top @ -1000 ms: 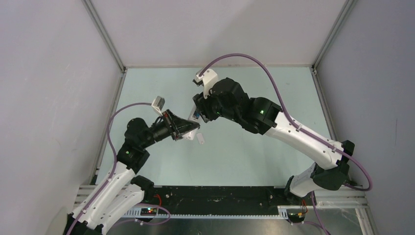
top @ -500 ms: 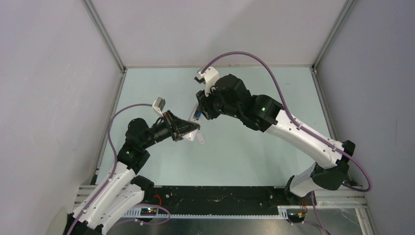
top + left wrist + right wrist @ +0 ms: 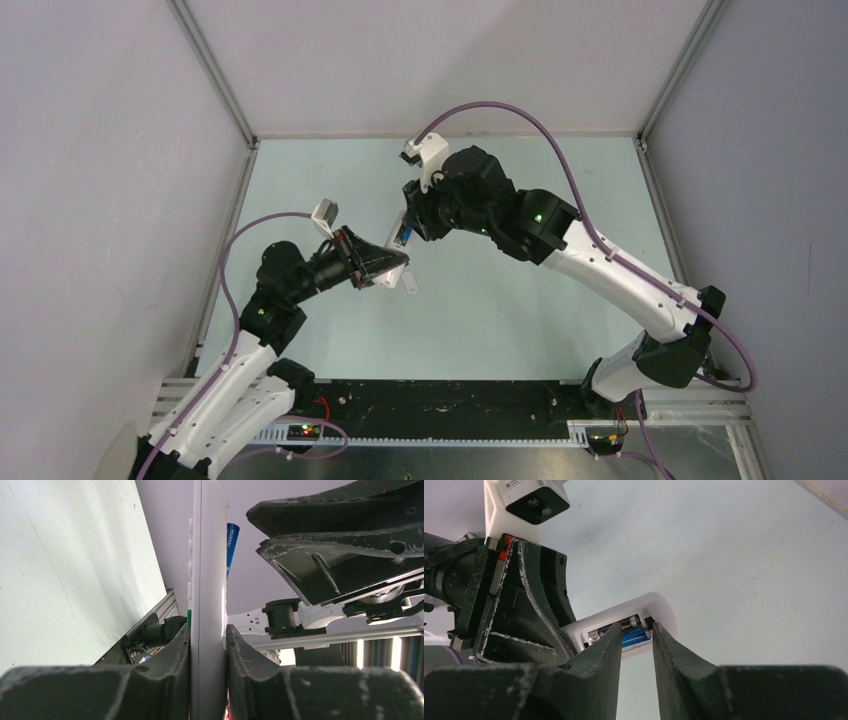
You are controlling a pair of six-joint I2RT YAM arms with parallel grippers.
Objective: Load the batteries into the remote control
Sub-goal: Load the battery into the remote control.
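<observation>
My left gripper (image 3: 207, 630) is shut on the white remote control (image 3: 207, 575), holding it edge-on above the table. In the right wrist view the remote's (image 3: 659, 607) open back compartment faces me. A dark battery (image 3: 631, 621) lies in it with the blue battery (image 3: 636, 637) beside it. From the left wrist, one end of the blue battery (image 3: 232, 545) sticks out past the remote's back. My right gripper (image 3: 636, 628) has its tips right at the blue battery, jaws a narrow gap apart and gripping nothing that I can see. From above, both grippers (image 3: 392, 265) (image 3: 408, 232) meet mid-table.
The pale green table (image 3: 520, 300) lies under both arms, with grey walls on three sides. A metal rail (image 3: 450, 395) runs along the near edge by the arm bases. Purple cables loop over both arms.
The right gripper's jaws have narrowed, and the right arm has shifted slightly toward the back of the table. The left arm and the remote have stayed still.
</observation>
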